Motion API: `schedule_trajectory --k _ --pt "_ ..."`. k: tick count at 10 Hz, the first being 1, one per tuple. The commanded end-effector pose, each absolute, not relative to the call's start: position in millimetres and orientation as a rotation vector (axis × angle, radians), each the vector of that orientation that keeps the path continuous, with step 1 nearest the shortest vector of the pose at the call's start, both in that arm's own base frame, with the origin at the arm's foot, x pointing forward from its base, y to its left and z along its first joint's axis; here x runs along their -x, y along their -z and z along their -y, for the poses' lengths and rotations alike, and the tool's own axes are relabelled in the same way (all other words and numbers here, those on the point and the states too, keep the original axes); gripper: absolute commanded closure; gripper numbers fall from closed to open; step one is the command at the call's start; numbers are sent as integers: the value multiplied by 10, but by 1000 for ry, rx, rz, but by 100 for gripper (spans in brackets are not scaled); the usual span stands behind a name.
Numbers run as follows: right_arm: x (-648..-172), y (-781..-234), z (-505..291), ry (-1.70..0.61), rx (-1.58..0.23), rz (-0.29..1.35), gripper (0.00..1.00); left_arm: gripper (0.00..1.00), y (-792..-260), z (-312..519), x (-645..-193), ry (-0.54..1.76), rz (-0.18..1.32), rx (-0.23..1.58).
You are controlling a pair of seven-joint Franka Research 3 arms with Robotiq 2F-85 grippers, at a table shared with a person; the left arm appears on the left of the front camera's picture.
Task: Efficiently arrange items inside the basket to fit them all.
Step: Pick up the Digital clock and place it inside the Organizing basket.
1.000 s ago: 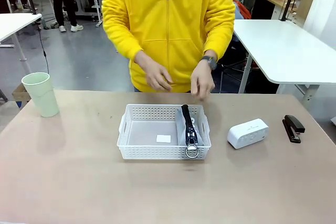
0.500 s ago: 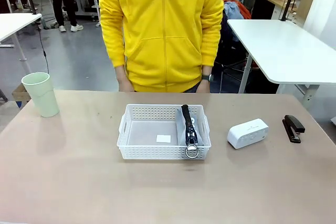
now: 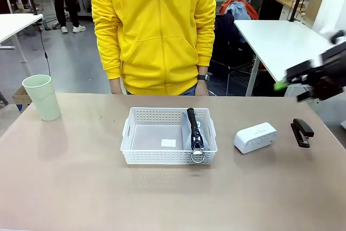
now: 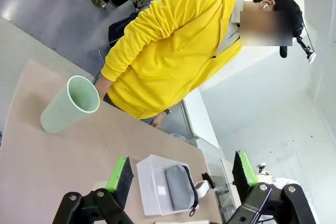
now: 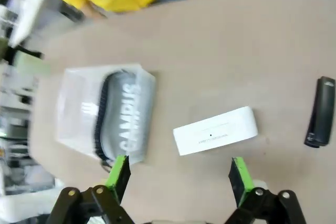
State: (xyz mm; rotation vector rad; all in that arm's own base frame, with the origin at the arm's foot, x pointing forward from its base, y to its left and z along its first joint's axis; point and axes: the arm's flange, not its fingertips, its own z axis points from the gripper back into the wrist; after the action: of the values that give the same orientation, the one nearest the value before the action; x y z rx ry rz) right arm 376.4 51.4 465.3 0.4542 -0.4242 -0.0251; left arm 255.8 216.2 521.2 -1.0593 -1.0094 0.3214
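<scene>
Right gripper (image 5: 179, 167) hangs over the table (image 3: 81, 187) with jaws spread. The box (image 5: 215, 130) lies on the table just ahead of them, right of the basket (image 3: 168, 136), with its long axis spanning their gap, so gripping its width likely needs a wrist turn. Stapler (image 5: 319, 111) lies farther out. Left gripper (image 4: 181, 174), also spread, sits nearer the cup (image 4: 70, 104).

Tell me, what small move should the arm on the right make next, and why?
Probably lower the right tool, which is open, onto the white box. The box lies on the table nearly straight ahead of the tool, beside the basket, whose left part is free next to the grey pouch.
</scene>
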Motion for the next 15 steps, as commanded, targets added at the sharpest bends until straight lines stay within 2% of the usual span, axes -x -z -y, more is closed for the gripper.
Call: schedule_trajectory --k 1,2,3,4,5,10,12,13,15 --pt "-3794 -4276 -915 24 -147 380 0 0 -5214 -2165 -2573 -304 1036 1064" --pt "-3793 -4117 -1106 -3 -42 398 0 0 -5214 -2165 -2573 -304 1036 1064" --pt "-3775 -4060 -1194 -33 -35 396 0 0 -5214 -2165 -2573 -304 1036 1064" --pt "-3792 -4174 -1109 33 -56 444 0 0 -5214 -2165 -2573 -304 1036 1064" --pt "-3866 -4122 -1281 -59 -109 398 0 0 -5214 -2165 -2573 -304 1036 1064" --pt "-3874 -4081 -1294 -40 -79 403 0 0 -5214 -2165 -2573 -304 1036 1064" --pt "-3877 -4206 -1237 -431 10 321 0 0 -5214 -2165 -2573 -304 1036 1064" --pt "-3812 -4196 -1213 -787 115 287 0 0 -5214 -2165 -2573 -304 1036 1064" --pt "-3756 -4118 -1161 -1275 108 174 0 0 -5214 -2165 -2573 -304 1036 1064"
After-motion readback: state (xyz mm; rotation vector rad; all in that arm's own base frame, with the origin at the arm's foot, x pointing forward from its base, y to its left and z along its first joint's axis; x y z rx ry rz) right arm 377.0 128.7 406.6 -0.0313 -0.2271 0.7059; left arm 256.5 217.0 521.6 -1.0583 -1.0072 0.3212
